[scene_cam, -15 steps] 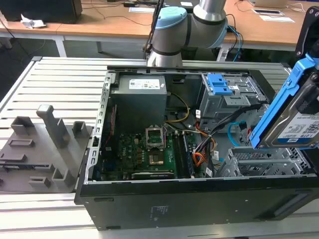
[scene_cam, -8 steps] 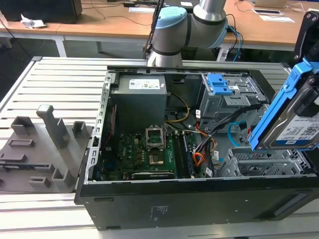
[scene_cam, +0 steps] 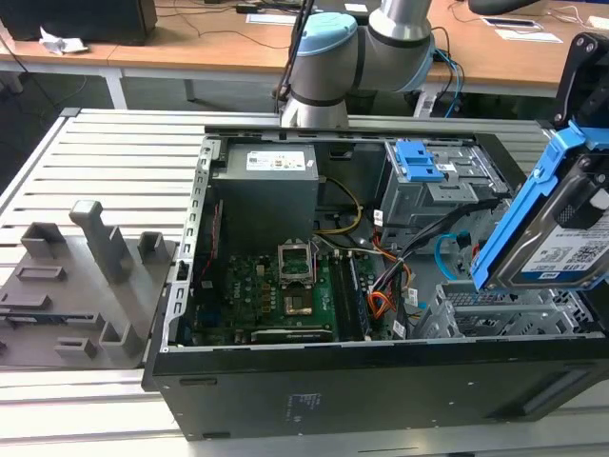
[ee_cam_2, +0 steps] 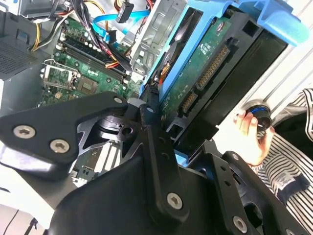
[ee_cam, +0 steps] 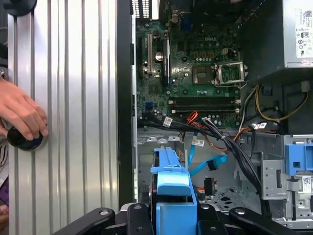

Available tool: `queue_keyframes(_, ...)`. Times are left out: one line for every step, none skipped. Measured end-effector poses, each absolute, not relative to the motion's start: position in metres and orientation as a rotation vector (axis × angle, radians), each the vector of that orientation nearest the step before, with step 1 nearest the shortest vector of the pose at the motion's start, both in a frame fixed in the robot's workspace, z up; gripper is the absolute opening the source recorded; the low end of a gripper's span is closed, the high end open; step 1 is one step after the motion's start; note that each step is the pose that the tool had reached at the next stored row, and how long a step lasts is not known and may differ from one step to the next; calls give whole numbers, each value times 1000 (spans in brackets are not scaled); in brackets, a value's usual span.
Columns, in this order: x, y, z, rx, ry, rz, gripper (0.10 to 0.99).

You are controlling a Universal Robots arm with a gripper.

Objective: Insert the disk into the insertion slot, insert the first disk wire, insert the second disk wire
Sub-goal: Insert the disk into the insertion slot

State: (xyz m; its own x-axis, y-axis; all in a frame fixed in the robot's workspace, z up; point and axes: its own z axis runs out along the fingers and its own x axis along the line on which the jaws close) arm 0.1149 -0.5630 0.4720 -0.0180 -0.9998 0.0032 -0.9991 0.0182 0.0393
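I see the blue-framed silver disk (scene_cam: 557, 238) tilted steeply, just above the grey perforated insertion slot (scene_cam: 476, 309), not yet inside.

An open black computer case (scene_cam: 381, 390) lies on a ribbed metal table (scene_cam: 114, 152). Inside it, a green motherboard (scene_cam: 257, 290) sits beside a grey power supply (scene_cam: 266, 190), and a tall grey bay (scene_cam: 428, 200) carries a blue latch (scene_cam: 417, 160). Grey fixture blocks (scene_cam: 76, 276) stand near the table's edge at the exterior view's left
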Motion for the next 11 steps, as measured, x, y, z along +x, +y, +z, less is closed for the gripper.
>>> queue_keyframes(115,-562,471,2180,-2220,-40,361)
queue_keyframes(115,-560,468,2180,-2220,-40,361)
queue_keyframes(115,-559,465,2180,-2220,-40,361)
queue_keyframes(115,-559,463,2180,-2220,-40,361)
queue_keyframes(115,-559,462,2180,-2220,-40,361)
queue_keyframes(115,-559,461,2180,-2220,-40,361)
queue_keyframes(115,-559,461,2180,-2220,-40,361)
queue_keyframes(115,-559,461,2180,-2220,-40,361)
queue_keyframes(115,-559,460,2180,-2220,-40,361)
queue_keyframes(115,-559,459,2180,-2220,-40,361)
queue_keyframes(115,-559,458,2180,-2220,-40,361)
